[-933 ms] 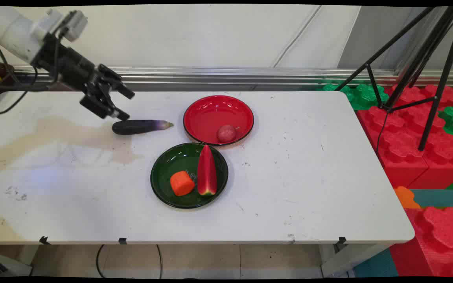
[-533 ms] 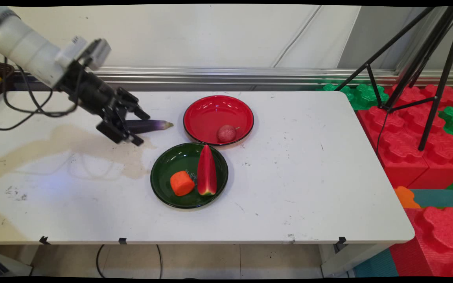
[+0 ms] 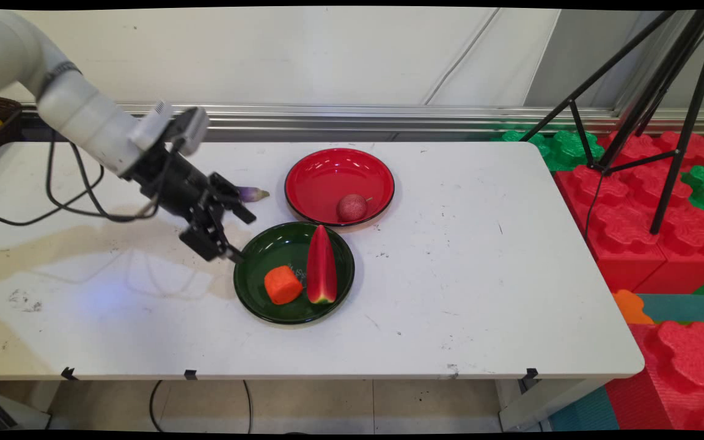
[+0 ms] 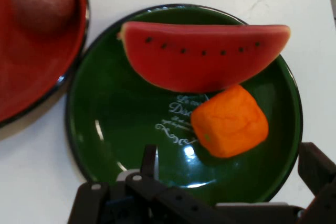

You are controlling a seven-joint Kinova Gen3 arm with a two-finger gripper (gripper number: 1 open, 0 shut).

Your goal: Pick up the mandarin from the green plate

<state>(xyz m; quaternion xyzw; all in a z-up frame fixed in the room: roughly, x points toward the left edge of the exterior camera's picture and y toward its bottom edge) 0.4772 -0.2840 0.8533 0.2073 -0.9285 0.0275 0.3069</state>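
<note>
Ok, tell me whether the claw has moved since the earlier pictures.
Yes. The claw has travelled right and toward the table's near side, past the eggplant, and now hangs open at the green plate's left rim.

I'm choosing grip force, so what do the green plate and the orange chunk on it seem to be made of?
The green plate looks like hard glossy plastic or melamine: bright highlights, printed white lettering. The orange chunk looks like matte, smooth moulded plastic or foam, probably toy food; its rounded edges show no shine.

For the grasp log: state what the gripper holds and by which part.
Nothing is held. The gripper is open and empty, above the left rim of the green plate, which carries the watermelon slice and orange block.
</note>
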